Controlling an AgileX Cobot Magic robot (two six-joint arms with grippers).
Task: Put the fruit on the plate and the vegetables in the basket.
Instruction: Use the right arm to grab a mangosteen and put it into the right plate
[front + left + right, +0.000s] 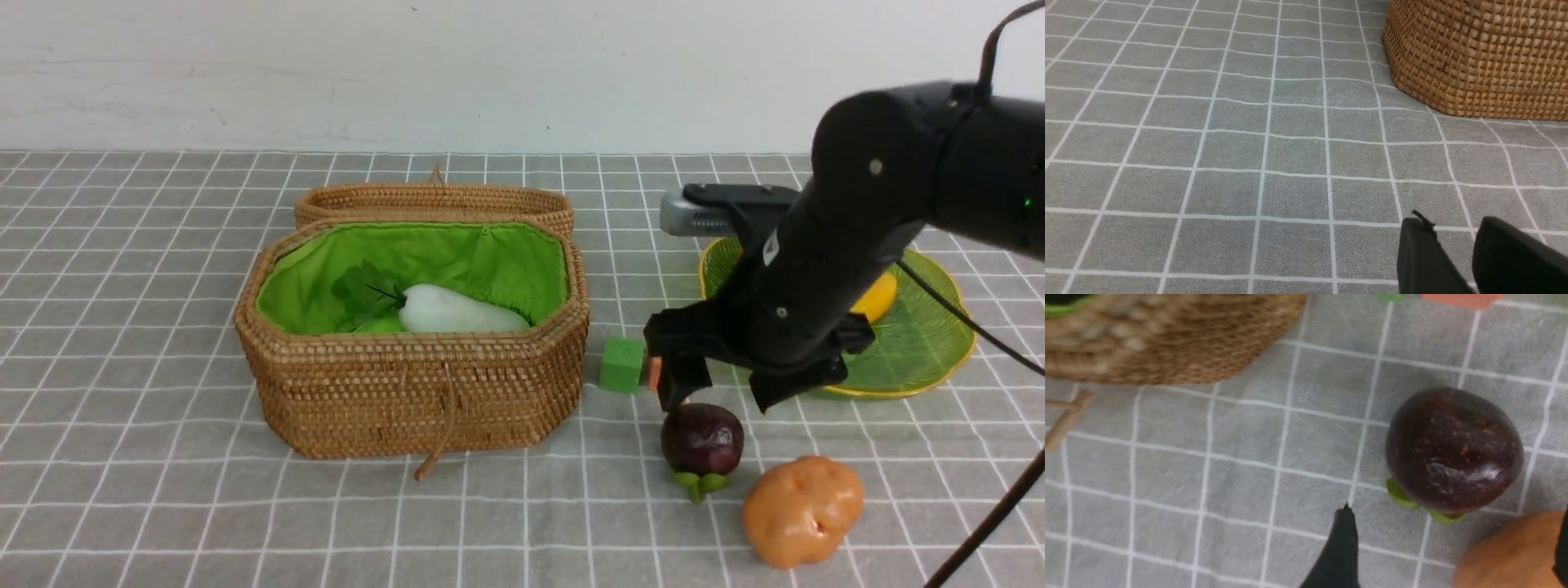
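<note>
- front cam sits between the arms, facing 12 o'clock, pretty far back
- left wrist's slanted down at the tablecloth (pixel 1298 155)
- right wrist's steeper, real close to the mangosteen (pixel 1453 449)
- all three catch the basket (pixel 416 392)

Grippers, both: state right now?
Left gripper: fingers slightly apart, holding nothing.
Right gripper: open, empty, above the mangosteen.

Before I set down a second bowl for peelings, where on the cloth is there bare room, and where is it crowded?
Bare cloth lies left of the basket, and in front of it, leftward of the mangosteen. It's crowded right of the basket: green cube, mangosteen and potato sit below or near the right claw, with the plate behind.
</note>
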